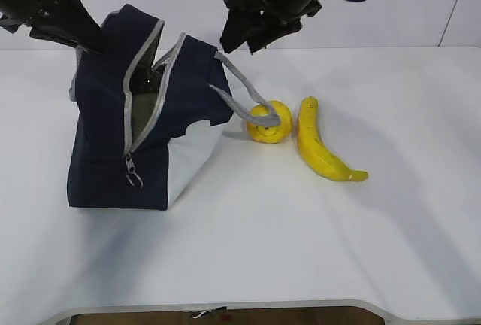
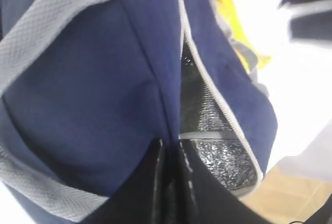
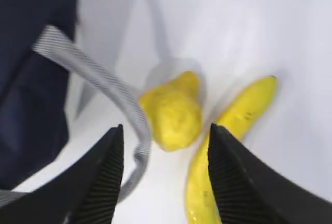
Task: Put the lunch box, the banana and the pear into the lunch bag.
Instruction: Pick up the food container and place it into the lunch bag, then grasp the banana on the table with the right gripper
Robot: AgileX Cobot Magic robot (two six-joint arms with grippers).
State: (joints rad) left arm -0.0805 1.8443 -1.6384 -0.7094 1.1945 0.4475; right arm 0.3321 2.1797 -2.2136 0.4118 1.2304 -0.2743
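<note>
The navy lunch bag [image 1: 105, 144] stands at the left with its grey zipper open. My left gripper [image 1: 89, 41] is shut on the bag's upper edge; in the left wrist view its jaws [image 2: 171, 150] pinch the blue fabric beside the opening. A dull green surface [image 1: 146, 103] shows inside the bag; I cannot tell if it is the lunch box. The pear [image 1: 269, 123] lies right of the bag with a grey handle [image 1: 244, 88] draped over it. The banana [image 1: 319, 144] lies right of the pear. My right gripper [image 1: 242, 43] is open and empty, above the pear [image 3: 174, 115] and the banana [image 3: 228, 146].
The white table [image 1: 301, 235] stretches in front of and to the right of the fruit. The bag's handle [image 3: 104, 84] loops between my right gripper's left finger and the pear. The silver lining [image 2: 223, 156] shows inside the bag.
</note>
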